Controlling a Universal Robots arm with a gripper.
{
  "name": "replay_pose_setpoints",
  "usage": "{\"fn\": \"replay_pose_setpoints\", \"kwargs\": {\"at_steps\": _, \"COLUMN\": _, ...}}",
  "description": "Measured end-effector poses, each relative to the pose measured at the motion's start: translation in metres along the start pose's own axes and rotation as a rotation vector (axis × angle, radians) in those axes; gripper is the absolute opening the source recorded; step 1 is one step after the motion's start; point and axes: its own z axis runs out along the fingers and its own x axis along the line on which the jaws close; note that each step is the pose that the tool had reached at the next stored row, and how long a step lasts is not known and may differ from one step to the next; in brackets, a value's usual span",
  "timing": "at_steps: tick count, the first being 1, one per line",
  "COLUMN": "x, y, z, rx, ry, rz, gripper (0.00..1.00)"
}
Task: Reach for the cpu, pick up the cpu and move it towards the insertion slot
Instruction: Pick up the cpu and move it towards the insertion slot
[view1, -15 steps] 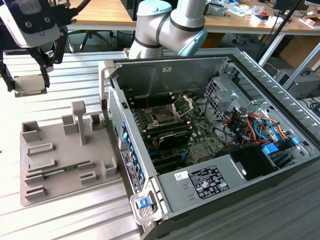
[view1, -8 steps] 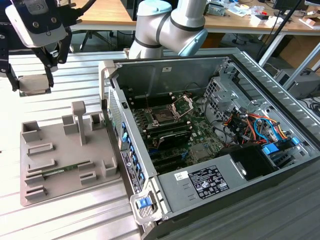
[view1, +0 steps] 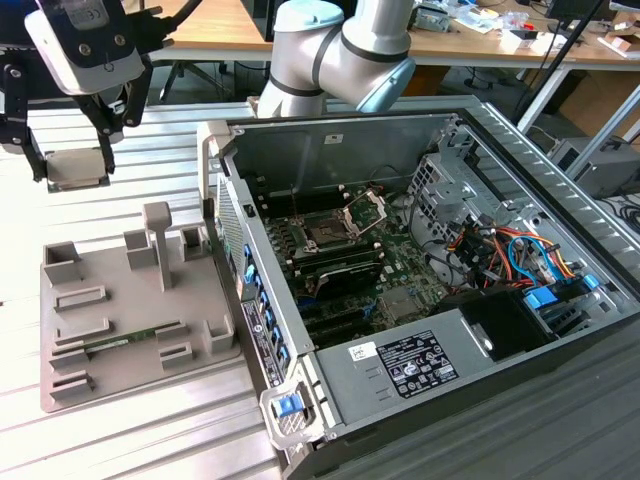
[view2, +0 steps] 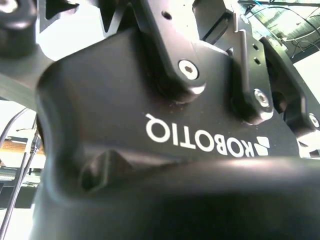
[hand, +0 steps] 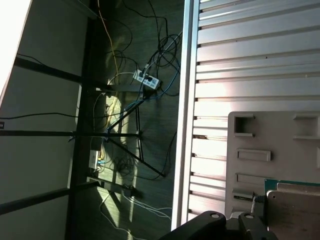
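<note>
silvery chip (view1: 80, 172) pinched in narrow claw (view1: 72, 158), past the tray's (view1: 100, 380) far edge; best kept level, lifted clear of the case wall (view1: 228, 215), eased toward the socket (view1: 327, 236).

Gripper (view1: 72, 165) aloft, clamped on the cpu

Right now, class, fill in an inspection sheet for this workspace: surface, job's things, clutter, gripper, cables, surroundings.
Surface: slatted metal table carrying a grey tray and an open computer case.
Job's things: cpu held above the table, beyond the tray; slot on the green board, metal frame hinged open.
Clutter: thin green strip lying in a tray groove.
Gripper: gripper closed on the cpu, at the exterior view's left.
Cables: coloured wires inside the case; floor cables and a power strip in the first wrist view.
Surroundings: wooden desk behind.
</note>
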Motion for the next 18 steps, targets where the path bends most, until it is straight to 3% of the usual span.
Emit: {"fn": "replay_pose_setpoints", "kwargs": {"at_steps": 18, "x": -0.0138, "y": -0.0012, "z": -0.0001, "rx": 0.0000, "ry": 0.0001, "rz": 0.000, "gripper": 0.54}}
